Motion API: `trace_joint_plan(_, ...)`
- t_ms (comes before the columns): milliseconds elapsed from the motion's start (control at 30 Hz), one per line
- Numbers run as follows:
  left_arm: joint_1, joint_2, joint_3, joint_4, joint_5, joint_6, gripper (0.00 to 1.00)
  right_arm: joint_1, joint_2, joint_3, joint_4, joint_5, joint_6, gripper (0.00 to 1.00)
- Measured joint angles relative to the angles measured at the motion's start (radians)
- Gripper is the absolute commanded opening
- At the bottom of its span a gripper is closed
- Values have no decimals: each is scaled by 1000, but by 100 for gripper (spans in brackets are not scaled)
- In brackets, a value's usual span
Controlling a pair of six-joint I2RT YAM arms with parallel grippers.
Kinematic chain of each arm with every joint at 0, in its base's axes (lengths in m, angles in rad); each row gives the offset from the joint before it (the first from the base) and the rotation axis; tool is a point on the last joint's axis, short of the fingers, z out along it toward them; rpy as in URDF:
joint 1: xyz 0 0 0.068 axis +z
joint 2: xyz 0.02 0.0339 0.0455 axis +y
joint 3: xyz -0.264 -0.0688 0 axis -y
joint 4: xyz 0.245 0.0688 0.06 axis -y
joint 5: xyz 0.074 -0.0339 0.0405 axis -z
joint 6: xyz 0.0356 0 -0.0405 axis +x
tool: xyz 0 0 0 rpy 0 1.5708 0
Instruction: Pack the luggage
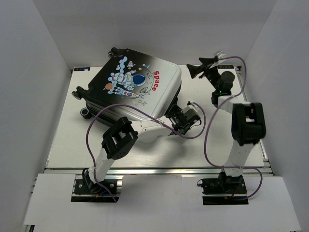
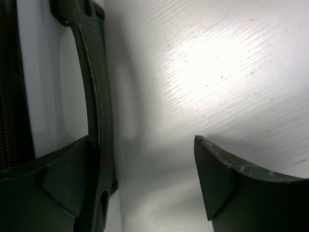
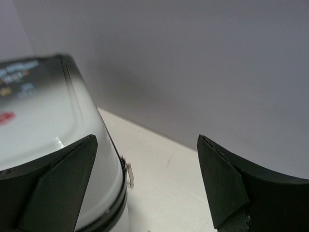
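The luggage (image 1: 137,89) lies shut and flat on the table at the back left, its astronaut print and red "Space" word facing up and its black wheels at the far left. My left gripper (image 1: 176,123) is low at the case's near right side. It is open, and in the left wrist view (image 2: 145,145) the black carry handle (image 2: 96,96) runs right beside the left finger against the white shell. My right gripper (image 1: 199,65) is raised by the case's back right corner, open and empty. In the right wrist view (image 3: 147,140) the shell (image 3: 43,125) and a zipper pull (image 3: 128,175) sit at the left.
The white table (image 1: 222,140) is boxed in by white walls at the back and on both sides. Purple cables (image 1: 207,140) loop from both arms over the table. The right arm's elbow (image 1: 247,123) stands over the right half.
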Motion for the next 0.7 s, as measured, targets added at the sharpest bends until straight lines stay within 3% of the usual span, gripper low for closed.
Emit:
trace_joint_plan(267,12,3,288,-151,-84,-10,98,-16,-447,-158,-333,143,-11,89)
trace_joint_plan(533,15,-259,322,-207,26,-4,98,-16,-697,-199,-942,379,34,89)
trace_joint_plan(700,5,-483,241,-276,105,-124,98,-16,-873,-236,-1258,533,68,89)
